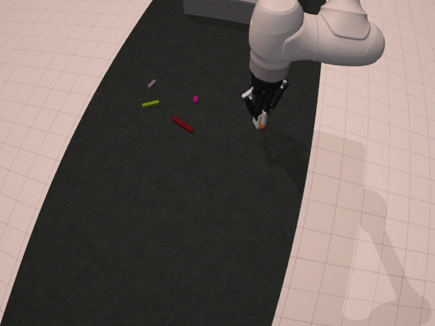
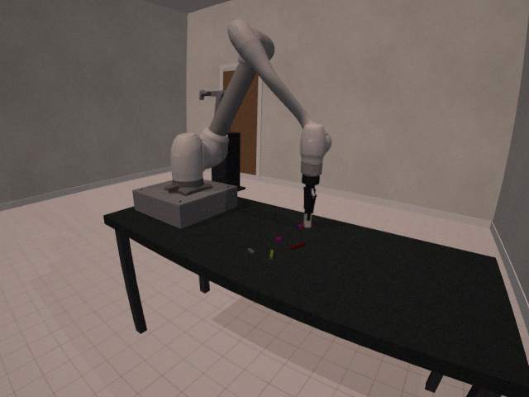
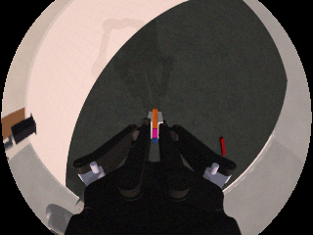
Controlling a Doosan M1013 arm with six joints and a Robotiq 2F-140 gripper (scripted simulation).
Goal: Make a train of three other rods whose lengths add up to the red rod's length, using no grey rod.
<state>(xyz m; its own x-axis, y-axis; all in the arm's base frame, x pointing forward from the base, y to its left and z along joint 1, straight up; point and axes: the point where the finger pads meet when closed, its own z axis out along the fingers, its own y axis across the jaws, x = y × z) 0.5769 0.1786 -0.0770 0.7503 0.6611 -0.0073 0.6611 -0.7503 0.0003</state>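
Note:
My gripper (image 1: 259, 122) is shut on the orange rod (image 1: 262, 125), low over the dark table at its right side. In the wrist view the orange rod (image 3: 156, 117) runs straight away from me between the fingertips. A magenta rod (image 3: 156, 133) lies end to end with it on the near side, with a small blue piece just below. From the side view a magenta and blue spot (image 2: 299, 225) shows beside the fingers (image 2: 307, 222). The red rod (image 1: 182, 123) lies flat to the left, and also shows in the wrist view (image 3: 222, 145).
A second magenta rod (image 1: 195, 98), a lime rod (image 1: 150, 103) and a grey rod (image 1: 151, 83) lie scattered beyond the red rod. The arm's base block (image 2: 184, 203) stands at the table's far end. The table's right edge is close to the gripper.

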